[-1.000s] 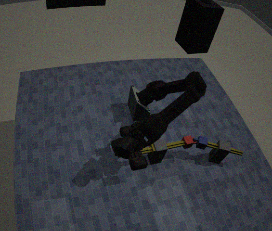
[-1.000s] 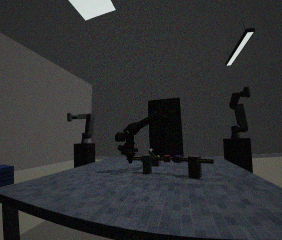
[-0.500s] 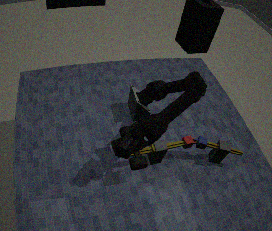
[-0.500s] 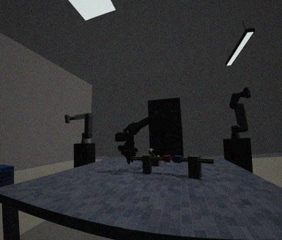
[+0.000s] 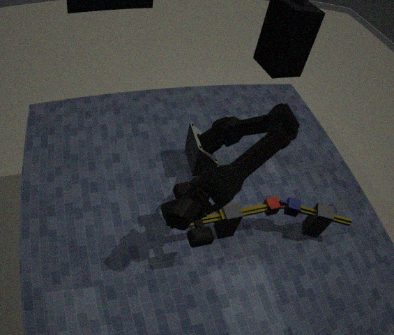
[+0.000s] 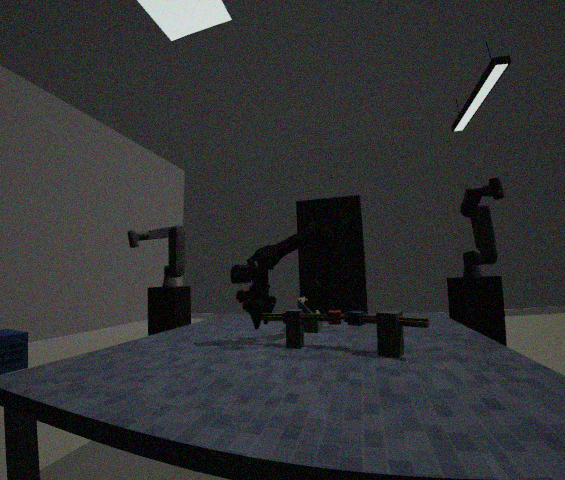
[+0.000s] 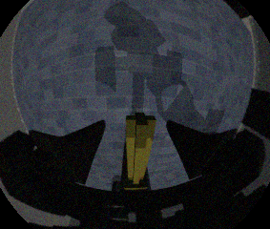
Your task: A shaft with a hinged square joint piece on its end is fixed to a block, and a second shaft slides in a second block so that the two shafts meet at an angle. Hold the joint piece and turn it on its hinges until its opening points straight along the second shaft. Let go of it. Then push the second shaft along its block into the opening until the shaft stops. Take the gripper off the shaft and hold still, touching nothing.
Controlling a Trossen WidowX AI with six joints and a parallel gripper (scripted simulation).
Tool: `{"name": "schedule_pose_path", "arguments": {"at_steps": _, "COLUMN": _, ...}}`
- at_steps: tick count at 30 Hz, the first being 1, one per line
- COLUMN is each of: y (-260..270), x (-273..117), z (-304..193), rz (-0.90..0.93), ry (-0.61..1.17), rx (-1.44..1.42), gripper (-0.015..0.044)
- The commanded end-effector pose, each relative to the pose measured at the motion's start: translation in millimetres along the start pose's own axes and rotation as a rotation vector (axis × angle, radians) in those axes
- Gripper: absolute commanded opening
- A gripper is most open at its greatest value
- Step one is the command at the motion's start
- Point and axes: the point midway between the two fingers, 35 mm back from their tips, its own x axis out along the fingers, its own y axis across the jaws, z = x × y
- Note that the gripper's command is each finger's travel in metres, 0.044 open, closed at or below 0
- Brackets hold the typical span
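The second shaft (image 5: pixel 254 209) (image 6: pixel 274 315) (image 7: pixel 144 148) is yellow and passes through its block (image 5: pixel 227 227) (image 6: pixel 294 334). Its crosspiece (image 5: pixel 222 213) is close against the block's left side in the top view. Its right end meets the red joint piece (image 5: pixel 272 204) (image 6: pixel 334 316); how deep it sits in the opening is hidden. A blue piece (image 5: pixel 293 206) (image 6: pixel 355 317) links the red one to the first shaft (image 5: pixel 342 219) (image 6: pixel 416 322), held in its block (image 5: pixel 314 223) (image 6: pixel 390 336). My gripper (image 5: pixel 190 225) (image 6: pixel 256 326) (image 7: pixel 136 124) is open at the second shaft's outer end, fingers apart on both sides.
A dark upright plate (image 5: pixel 194 151) stands at the arm's base. The blue-patterned table (image 5: pixel 117 306) (image 6: pixel 282 408) lies under everything, with the arm's shadow on it. My forearm (image 5: pixel 251 158) passes above the table, behind the second shaft's block.
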Motion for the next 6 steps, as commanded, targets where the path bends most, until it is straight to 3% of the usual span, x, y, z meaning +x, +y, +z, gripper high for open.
{"name": "schedule_pose_path", "arguments": {"at_steps": 1, "y": 0.2, "x": -2.3, "z": 0.0, "rz": 0.000, "ry": 0.000, "rx": 0.000, "gripper": 0.0440}}
{"name": "schedule_pose_path", "arguments": {"at_steps": 6, "y": -0.3, "x": -29.4, "z": -0.1, "rz": 0.002, "ry": 0.005, "rx": 0.002, "gripper": 0.0440}}
